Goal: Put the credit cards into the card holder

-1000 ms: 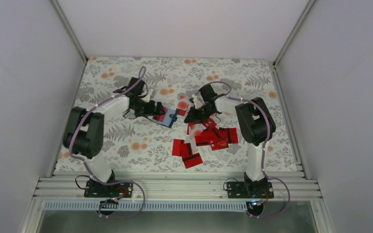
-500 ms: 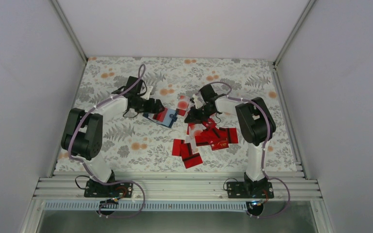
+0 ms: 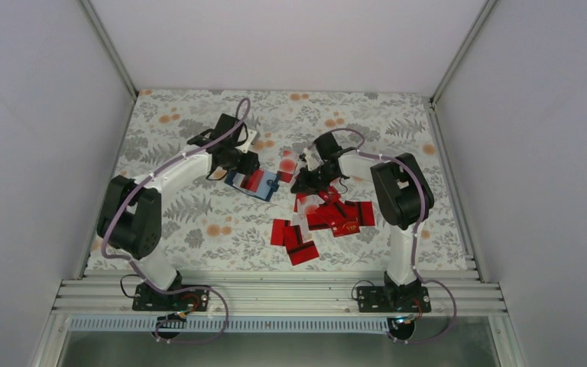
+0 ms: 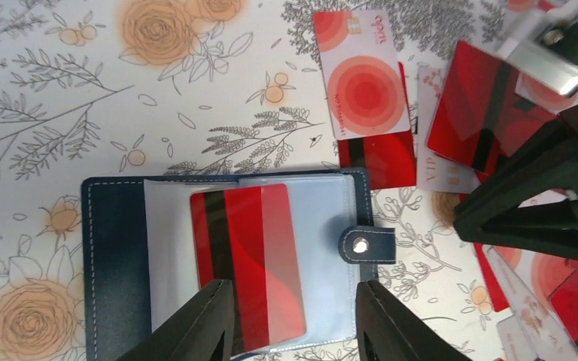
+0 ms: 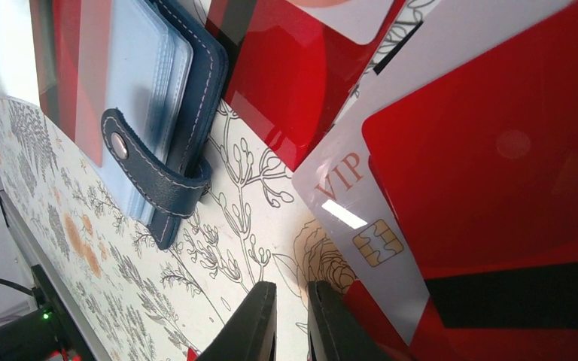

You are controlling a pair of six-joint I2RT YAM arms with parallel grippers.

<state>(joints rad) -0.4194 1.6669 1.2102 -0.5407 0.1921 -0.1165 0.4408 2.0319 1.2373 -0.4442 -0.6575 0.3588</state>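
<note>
The card holder (image 4: 113,256) lies open on the floral cloth, dark navy with clear sleeves and a snap tab. A red credit card (image 4: 244,256) with a dark stripe lies on its sleeve. My left gripper (image 4: 293,331) hovers over that card's far end, open about card-wide, and holds nothing. Seen from above, the left gripper (image 3: 243,162) is at the card holder's (image 3: 258,184) far side. My right gripper (image 5: 292,323) is slightly open and empty, low over the cloth between the card holder (image 5: 188,98) and a white VIP card (image 5: 346,195). More credit cards (image 3: 330,215) lie in a heap.
A white card with red circles (image 4: 361,83) lies just beyond the holder, overlapping a red one. Loose red cards (image 3: 292,238) spread toward the near edge. The right gripper's black body (image 4: 542,195) stands close to the holder's right side. Grey walls enclose the table.
My left gripper has moved toward the far side, off the holder's left part, and its jaws have narrowed from wide. The right arm has not moved.
</note>
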